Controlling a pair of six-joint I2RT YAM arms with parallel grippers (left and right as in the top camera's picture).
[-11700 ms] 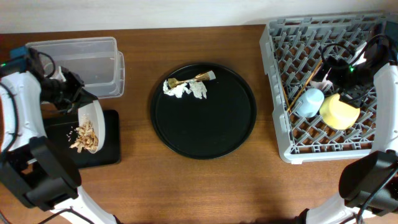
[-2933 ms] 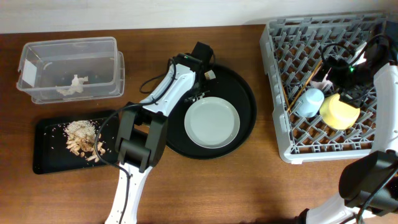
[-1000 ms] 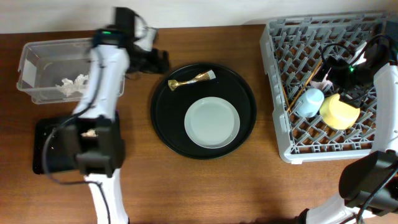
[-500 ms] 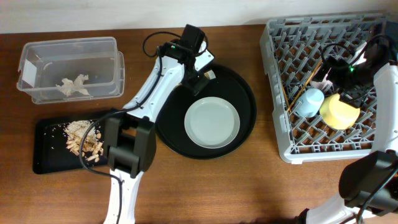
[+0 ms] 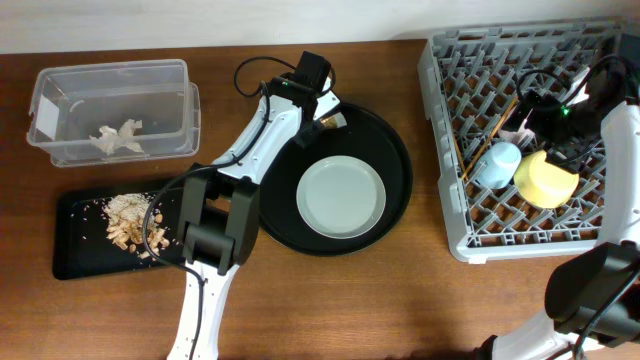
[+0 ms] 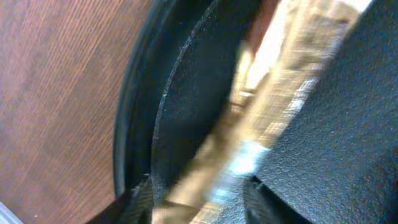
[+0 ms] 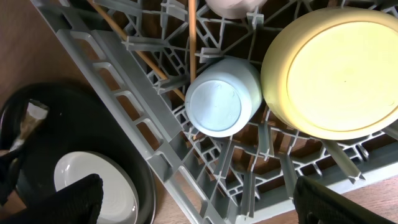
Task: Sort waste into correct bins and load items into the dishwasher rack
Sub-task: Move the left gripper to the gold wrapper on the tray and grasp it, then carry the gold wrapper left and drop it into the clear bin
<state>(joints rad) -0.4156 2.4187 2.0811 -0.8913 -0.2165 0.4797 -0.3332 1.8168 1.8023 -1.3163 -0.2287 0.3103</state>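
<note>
A gold-brown wrapper (image 5: pixel 331 122) lies at the back left of the round black tray (image 5: pixel 385 145). My left gripper (image 5: pixel 317 113) is down on it. In the left wrist view the blurred wrapper (image 6: pixel 261 118) runs between the two fingers (image 6: pixel 142 200), which stand partly closed, still apart. The pale plate (image 5: pixel 341 196) sits on the same tray. My right gripper (image 7: pixel 205 208) hangs wide open and empty over the rack (image 5: pixel 450 215), near the blue cup (image 7: pixel 217 102), yellow-green bowl (image 7: pixel 333 74), chopsticks (image 7: pixel 191 37) and pink cup (image 7: pixel 233 6).
At the back left, the clear box (image 5: pixel 160 75) holds white tissue (image 5: pixel 118 135). In front of it, food scraps (image 5: pixel 130 222) lie on the flat black tray (image 5: pixel 75 255). The left arm stretches from the front across the tray's left rim.
My left gripper swung from beside the clear box to the round tray's back left, came down over the wrapper, and its jaws narrowed round it. The right arm has not moved.
</note>
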